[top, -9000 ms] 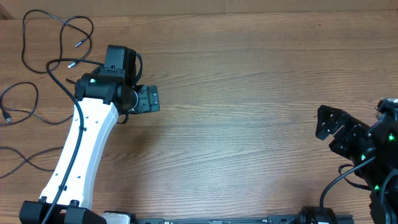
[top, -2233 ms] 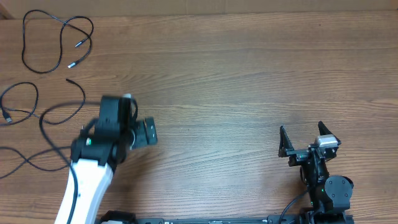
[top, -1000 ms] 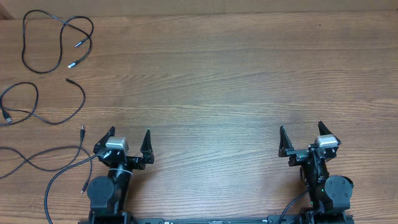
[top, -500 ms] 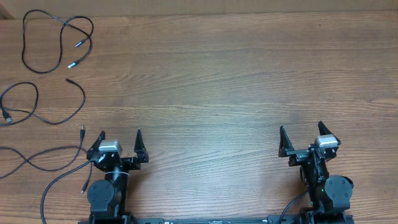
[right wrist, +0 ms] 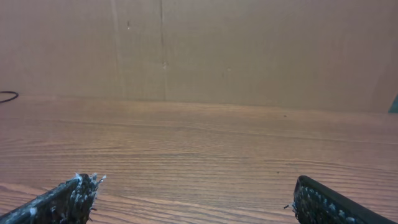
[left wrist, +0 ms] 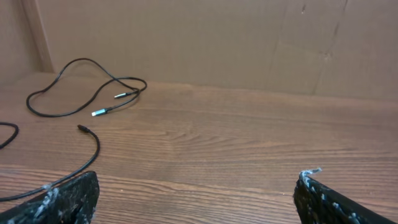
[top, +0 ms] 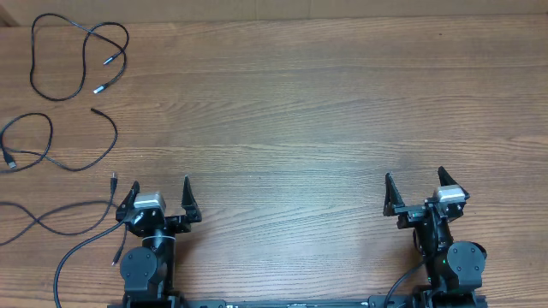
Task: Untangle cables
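Note:
Three separate thin black cables lie apart on the left of the wooden table. One cable (top: 51, 51) loops at the far left corner with two silver plug tips; it also shows in the left wrist view (left wrist: 81, 84). A second cable (top: 77, 162) curves below it, its tip showing in the left wrist view (left wrist: 93, 152). A third cable (top: 60, 224) lies by the front left edge, just left of my left arm. My left gripper (top: 159, 195) is open and empty near the front edge. My right gripper (top: 414, 190) is open and empty at the front right.
A brown cardboard wall (left wrist: 249, 43) stands along the table's far edge, also in the right wrist view (right wrist: 199, 50). The arm bases sit at the front edge.
My left arm has drawn back from the cables at the far left to the front edge, then shifted slightly left. The cables lie still. The right arm has been still for the last two seconds.

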Tool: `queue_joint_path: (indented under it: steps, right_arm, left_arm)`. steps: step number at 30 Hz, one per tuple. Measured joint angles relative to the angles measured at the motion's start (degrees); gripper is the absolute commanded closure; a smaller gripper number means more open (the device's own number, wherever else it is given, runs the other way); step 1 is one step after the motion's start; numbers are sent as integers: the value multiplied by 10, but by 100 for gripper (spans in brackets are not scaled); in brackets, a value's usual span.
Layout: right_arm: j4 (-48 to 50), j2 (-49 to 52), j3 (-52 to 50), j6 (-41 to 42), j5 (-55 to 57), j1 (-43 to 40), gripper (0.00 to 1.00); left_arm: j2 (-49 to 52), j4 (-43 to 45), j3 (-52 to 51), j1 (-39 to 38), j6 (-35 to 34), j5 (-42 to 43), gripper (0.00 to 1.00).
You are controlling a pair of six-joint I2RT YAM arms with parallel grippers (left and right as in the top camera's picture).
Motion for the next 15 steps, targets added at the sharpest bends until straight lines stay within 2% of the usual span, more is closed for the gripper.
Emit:
queue_joint_path:
  steps: [15]
  right_arm:
    - [0, 0, 0, 0, 0, 0, 0]
  left_arm:
    - [0, 0, 0, 0, 13, 2, 0]
